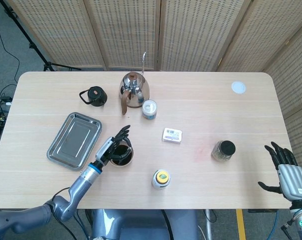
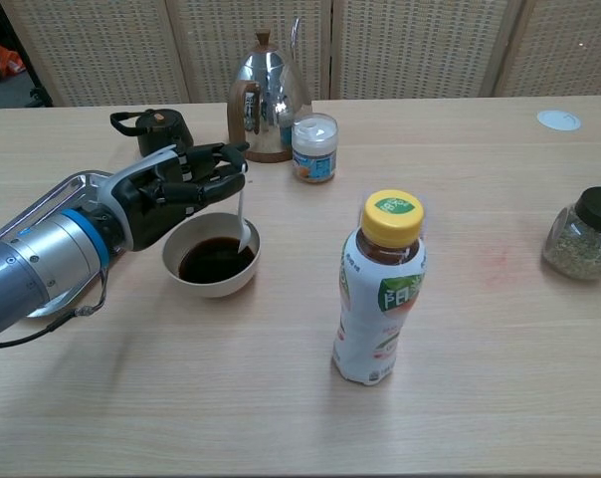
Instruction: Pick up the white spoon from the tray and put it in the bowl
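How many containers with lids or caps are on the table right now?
5: the lidded kettle, a black lidded pot beside the kettle, a white-capped jar by the kettle, a black-lidded jar toward the right, and a yellow-capped bottle at the near edge.

The bowl (image 2: pixel 211 261) sits under the left hand's fingers (image 2: pixel 206 171), the spoon (image 2: pixel 242 211) hanging from their tips into it; tray (image 1: pixel 75 138) behind the fingers, bottle (image 2: pixel 378 289) off to the hand's right.

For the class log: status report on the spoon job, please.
Left hand holds white spoon upright, tip at the bowl. Right hand open, idle. Nothing in the way.
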`<action>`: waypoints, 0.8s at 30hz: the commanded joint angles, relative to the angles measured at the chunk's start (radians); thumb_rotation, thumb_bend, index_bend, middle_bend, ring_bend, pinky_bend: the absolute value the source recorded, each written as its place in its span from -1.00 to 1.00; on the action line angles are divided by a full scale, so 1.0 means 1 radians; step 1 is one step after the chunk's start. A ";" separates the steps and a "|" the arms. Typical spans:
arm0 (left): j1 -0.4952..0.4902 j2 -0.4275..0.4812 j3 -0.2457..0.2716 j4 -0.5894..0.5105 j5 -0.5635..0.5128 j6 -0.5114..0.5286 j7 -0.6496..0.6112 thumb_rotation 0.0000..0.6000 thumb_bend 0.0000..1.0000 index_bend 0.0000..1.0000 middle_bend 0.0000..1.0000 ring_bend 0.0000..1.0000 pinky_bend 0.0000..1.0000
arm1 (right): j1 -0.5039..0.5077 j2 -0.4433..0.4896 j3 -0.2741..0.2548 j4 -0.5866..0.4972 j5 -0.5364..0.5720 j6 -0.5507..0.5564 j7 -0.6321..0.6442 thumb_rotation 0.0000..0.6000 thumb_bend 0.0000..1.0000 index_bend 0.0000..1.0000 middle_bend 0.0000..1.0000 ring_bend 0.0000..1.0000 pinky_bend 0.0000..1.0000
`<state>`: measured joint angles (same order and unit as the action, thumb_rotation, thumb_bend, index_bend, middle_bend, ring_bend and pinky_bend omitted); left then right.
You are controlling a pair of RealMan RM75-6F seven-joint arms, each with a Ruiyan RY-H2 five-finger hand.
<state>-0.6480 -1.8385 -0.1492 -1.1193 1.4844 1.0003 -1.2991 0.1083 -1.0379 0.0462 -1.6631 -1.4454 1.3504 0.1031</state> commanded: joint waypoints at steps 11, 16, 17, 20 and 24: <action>-0.013 -0.067 -0.010 0.095 -0.026 -0.004 -0.004 1.00 -0.14 0.34 -1.00 -1.00 -1.00 | 0.000 0.003 0.001 0.001 0.003 -0.001 0.010 1.00 -1.00 -0.93 -1.00 -1.00 -1.00; -0.016 -0.078 -0.005 0.112 -0.025 -0.007 -0.003 1.00 -0.14 0.34 -1.00 -1.00 -1.00 | 0.001 0.004 0.000 0.002 0.003 -0.004 0.012 1.00 -1.00 -0.93 -1.00 -1.00 -1.00; -0.016 -0.079 -0.004 0.114 -0.024 -0.008 -0.002 1.00 -0.14 0.34 -1.00 -1.00 -1.00 | 0.001 0.003 -0.001 0.002 0.002 -0.004 0.012 1.00 -1.00 -0.93 -1.00 -1.00 -1.00; -0.020 -0.083 -0.003 0.117 -0.022 -0.008 -0.001 1.00 -0.13 0.34 -1.00 -1.00 -1.00 | 0.001 0.005 -0.001 0.000 0.002 -0.004 0.013 1.00 -1.00 -0.93 -1.00 -1.00 -1.00; -0.022 -0.084 -0.002 0.111 -0.021 -0.004 0.004 1.00 -0.13 0.34 -1.00 -1.00 -1.00 | 0.000 0.007 0.001 0.000 0.005 -0.003 0.018 1.00 -1.00 -0.93 -1.00 -1.00 -1.00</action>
<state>-0.6698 -1.9228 -0.1514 -1.0077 1.4633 0.9953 -1.2956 0.1082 -1.0312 0.0468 -1.6630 -1.4409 1.3477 0.1208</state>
